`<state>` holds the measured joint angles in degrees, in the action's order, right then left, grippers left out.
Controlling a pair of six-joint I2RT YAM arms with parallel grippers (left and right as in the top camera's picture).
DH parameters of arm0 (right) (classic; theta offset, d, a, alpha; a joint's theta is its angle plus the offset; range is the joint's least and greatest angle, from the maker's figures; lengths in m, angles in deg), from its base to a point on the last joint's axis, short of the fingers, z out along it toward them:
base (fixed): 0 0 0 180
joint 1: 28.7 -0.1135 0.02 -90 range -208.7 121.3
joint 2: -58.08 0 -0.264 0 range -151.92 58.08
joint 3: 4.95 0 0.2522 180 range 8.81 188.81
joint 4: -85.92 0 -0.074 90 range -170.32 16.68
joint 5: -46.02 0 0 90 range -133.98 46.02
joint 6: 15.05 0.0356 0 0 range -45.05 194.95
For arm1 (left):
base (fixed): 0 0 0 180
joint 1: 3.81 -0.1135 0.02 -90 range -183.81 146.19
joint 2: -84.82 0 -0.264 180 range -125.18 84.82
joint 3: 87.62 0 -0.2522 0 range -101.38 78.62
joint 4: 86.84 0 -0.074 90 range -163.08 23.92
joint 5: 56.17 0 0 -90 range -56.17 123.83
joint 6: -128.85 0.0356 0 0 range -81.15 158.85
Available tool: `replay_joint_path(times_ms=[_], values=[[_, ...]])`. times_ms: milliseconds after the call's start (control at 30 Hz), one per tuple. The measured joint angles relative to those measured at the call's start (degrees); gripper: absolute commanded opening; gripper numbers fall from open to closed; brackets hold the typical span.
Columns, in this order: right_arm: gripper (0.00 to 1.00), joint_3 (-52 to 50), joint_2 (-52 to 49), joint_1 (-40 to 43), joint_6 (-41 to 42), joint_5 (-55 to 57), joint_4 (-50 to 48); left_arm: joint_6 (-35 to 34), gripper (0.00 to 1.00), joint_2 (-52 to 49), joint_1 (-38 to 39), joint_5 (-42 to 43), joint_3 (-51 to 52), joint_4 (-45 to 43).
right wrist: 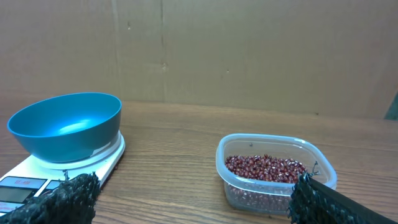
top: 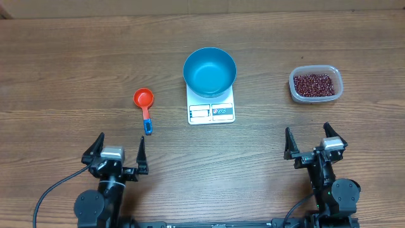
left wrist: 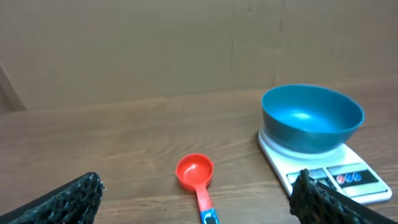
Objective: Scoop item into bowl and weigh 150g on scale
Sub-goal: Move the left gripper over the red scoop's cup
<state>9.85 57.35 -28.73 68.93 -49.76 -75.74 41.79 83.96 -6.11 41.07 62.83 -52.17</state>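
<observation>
The blue bowl point(top: 209, 71) point(left wrist: 311, 117) point(right wrist: 66, 126) stands empty on the white scale point(top: 211, 111) point(left wrist: 333, 176) point(right wrist: 18, 185) at the table's middle. Dark red beans, the item point(top: 314, 84) point(right wrist: 265, 168), fill a clear plastic tub point(top: 316, 96) point(right wrist: 274, 194) at the right. A red measuring scoop point(top: 144, 100) point(left wrist: 195, 173) with a blue handle end lies left of the scale. My left gripper point(top: 119, 149) point(left wrist: 199, 200) is open and empty, near the front edge, just short of the scoop. My right gripper point(top: 313, 139) point(right wrist: 194, 198) is open and empty, in front of the tub.
A brown cardboard wall point(left wrist: 186, 43) point(right wrist: 249, 50) stands behind the wooden table point(top: 63, 63). Both arm bases sit at the front edge.
</observation>
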Motion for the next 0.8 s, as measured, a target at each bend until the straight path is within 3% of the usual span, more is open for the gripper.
replay_joint_path(times_ms=[233,567,800], values=[[1.0,0.0,0.0,0.0,0.0,0.0,0.0,0.0,1.0,-5.3,0.0,0.0,-6.0,4.2],[1.0,0.0,0.0,0.0,0.0,0.0,0.0,0.0,1.0,-24.3,0.0,0.0,-19.5,9.0],[1.0,0.0,0.0,0.0,0.0,0.0,0.0,-0.3,1.0,-39.0,0.0,0.0,-33.0,19.2]])
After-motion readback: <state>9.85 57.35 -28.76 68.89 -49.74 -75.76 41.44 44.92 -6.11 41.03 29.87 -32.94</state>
